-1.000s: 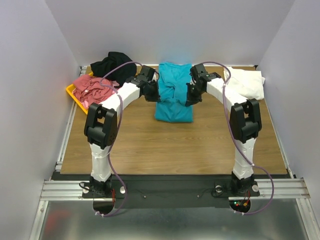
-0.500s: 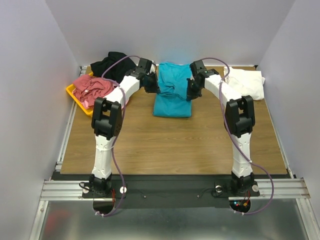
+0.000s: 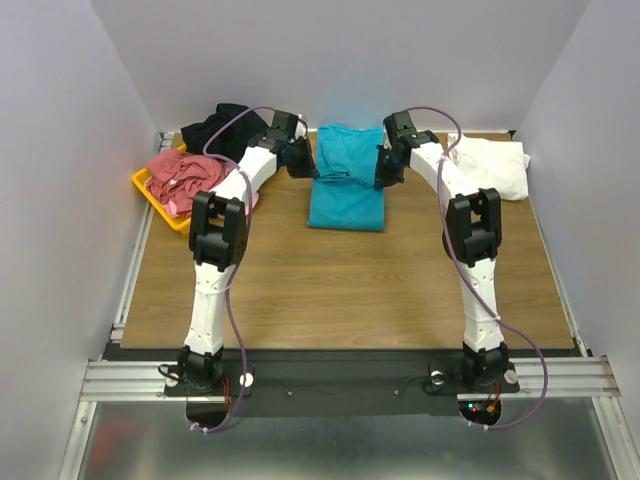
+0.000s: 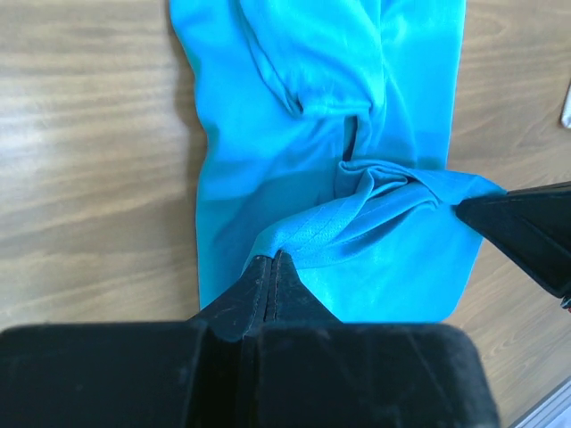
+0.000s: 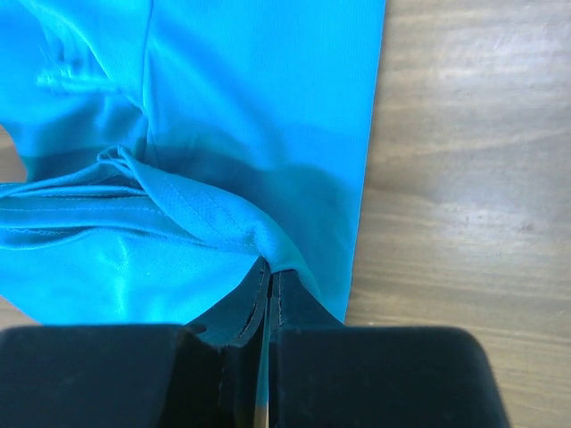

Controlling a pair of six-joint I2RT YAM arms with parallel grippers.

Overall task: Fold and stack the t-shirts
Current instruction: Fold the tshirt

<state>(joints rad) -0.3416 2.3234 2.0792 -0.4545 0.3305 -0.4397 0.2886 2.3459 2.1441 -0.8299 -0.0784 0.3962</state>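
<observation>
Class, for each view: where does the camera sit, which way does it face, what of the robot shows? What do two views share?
Top external: above and behind the bases, facing down over the table; both arms, left hand and right hand on the teal t-shirt.
Left wrist: on the left arm, facing down at the teal t-shirt; its shut fingers, plus the right hand's tip.
Right wrist: on the right arm, facing down at teal t-shirt and table; its shut fingers.
Shared: both wrist views show the pinched teal fold.

Top view bright, evenly lit – only soft shadows on the wooden table (image 3: 300, 280). Wrist cams: soft sheen on wooden table, dark shadow under the teal t-shirt's raised fold, fg black & unfocused.
</observation>
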